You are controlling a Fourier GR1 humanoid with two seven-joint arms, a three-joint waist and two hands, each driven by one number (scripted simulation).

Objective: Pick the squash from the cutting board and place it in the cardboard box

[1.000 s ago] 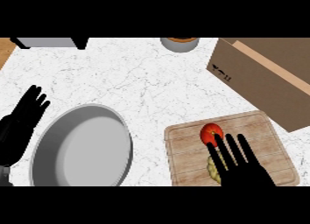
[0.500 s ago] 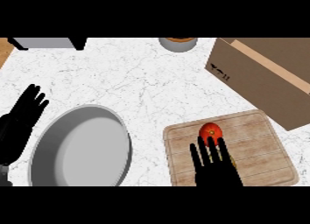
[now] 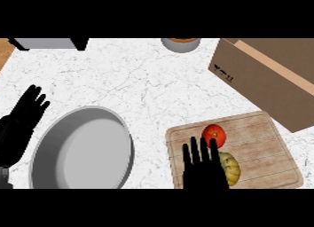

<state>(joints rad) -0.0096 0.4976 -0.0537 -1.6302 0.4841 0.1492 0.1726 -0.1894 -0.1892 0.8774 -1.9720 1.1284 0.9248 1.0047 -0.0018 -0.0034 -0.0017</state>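
At the far left we see the left hand (image 3: 17,129), by the view's left edge. Its fingers are straight and a little apart, they point up the view, and it holds nothing. It lies over the white counter (image 3: 140,84), just beside the left rim of a big grey bowl (image 3: 88,150), which stands on the counter. We cannot tell whether the hand touches this rim.

At the top edge, left of the middle, there is a grey and black thing (image 3: 48,43), cut off by the view; we cannot tell what it is. Further right at the top edge stands a small grey cup (image 3: 180,45), also only partly in view.

The right hand (image 3: 203,170) comes in from the lower edge and lies over the left part of the board (image 3: 268,146). Its fingers are straight and spread, pointing up the view, and they are not closed around anything. Their tips are just left of a red tomato (image 3: 214,134) on the board.

The squash (image 3: 231,167), yellow, lies on the board just below the tomato and right beside the right hand. The hand covers its left edge, and we cannot tell whether they touch.

The brown box (image 3: 261,86) stands at the upper right, tilted in the view. Its near corner is close to the upper right corner of the board.
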